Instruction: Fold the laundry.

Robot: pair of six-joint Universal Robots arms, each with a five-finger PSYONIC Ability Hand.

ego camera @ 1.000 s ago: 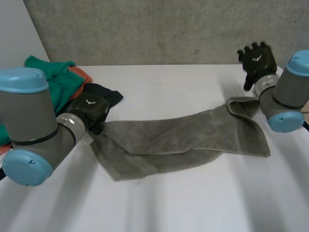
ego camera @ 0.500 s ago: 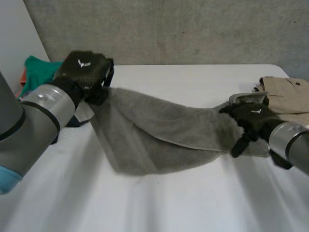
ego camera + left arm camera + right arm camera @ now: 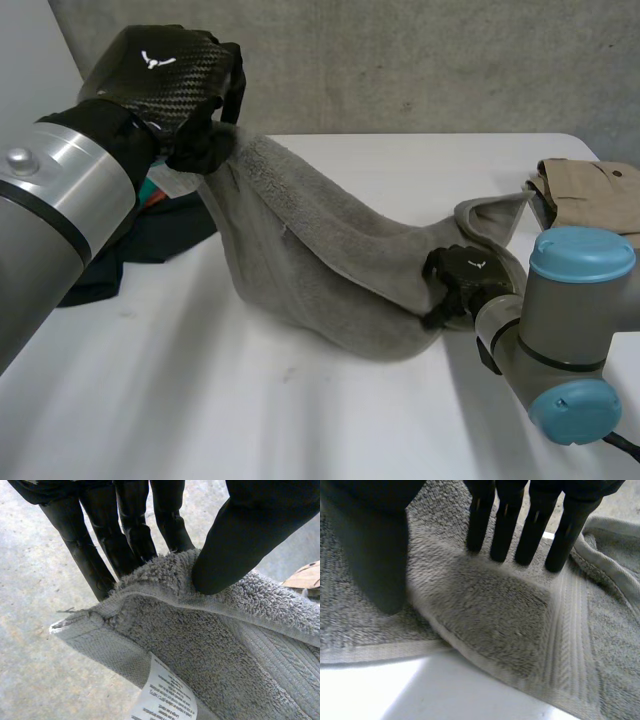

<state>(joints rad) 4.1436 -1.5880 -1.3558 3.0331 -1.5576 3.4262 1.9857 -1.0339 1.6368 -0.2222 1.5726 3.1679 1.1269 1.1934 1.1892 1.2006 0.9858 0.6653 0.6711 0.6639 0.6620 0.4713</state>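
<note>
**A:** What does your left hand have?

**B:** My left hand is up above the table, closed on the grey towel. In my left wrist view, my left thumb pinches the towel's hemmed edge against my left fingers, close to a corner. A white care label is sewn on just beneath that pinch.

**A:** And the right one?

**B:** My right hand is low, down on the other end of the towel where it lies on the table. My right fingers are straight, with their tips pressing into the pile. My right thumb is spread well away from them, and its tip also rests on the cloth. Nothing is gripped there; the towel lies flat between thumb and fingers, with its woven border band running past my fingertips.

**A:** So where does the towel sit overall?

**B:** It hangs from my left hand and slopes down to the table, doubled over along the way. Its far end rises in a loose fold just beyond my right hand. A beige garment lies near that fold. A dark cloth lies on the table below my left hand.
</note>
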